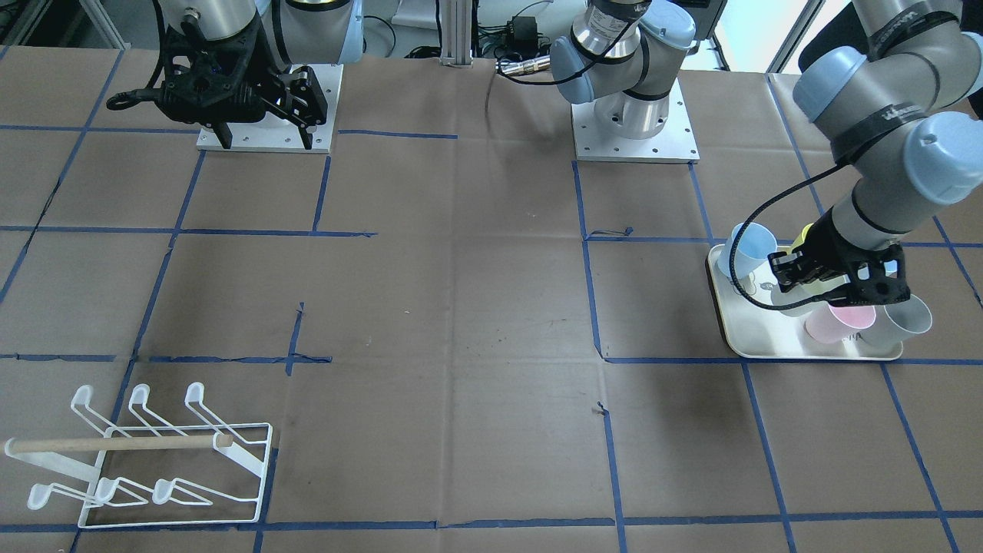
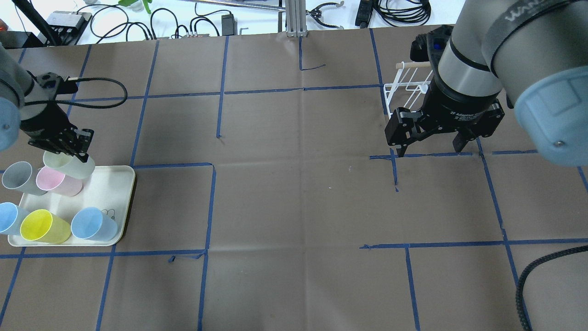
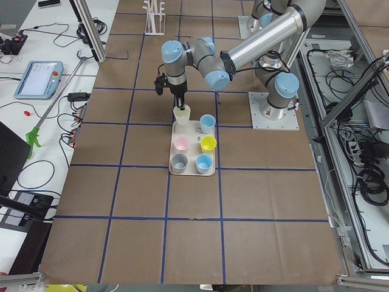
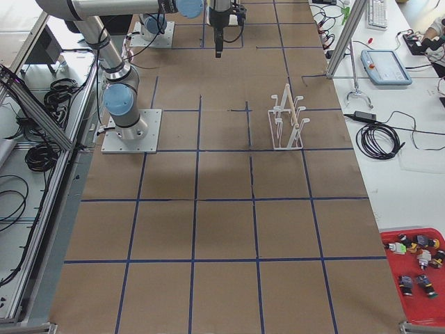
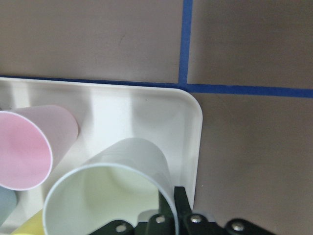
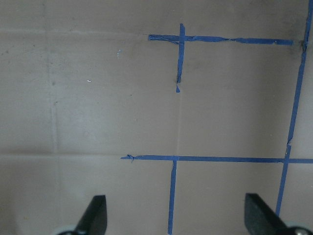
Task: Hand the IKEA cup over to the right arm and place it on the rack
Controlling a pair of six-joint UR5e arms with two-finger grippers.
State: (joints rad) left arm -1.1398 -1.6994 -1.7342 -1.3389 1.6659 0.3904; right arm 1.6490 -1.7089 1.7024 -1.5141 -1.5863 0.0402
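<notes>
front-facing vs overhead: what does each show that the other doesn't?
Only front-facing: the whole rack, with both prong rows and the dowel unobstructed; in overhead the right arm covers most of it.
Only overhead: all six cups, including the yellow cup, which the left gripper mostly hides in front-facing.
Both: the left gripper at the pale cup above the tray's edge; the right gripper open, far from the cups.

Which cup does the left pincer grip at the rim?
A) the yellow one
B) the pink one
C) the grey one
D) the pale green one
D: the left pincer is closed on the wall of the pale green cup, one finger inside the rim, as the left wrist view shows.
</notes>
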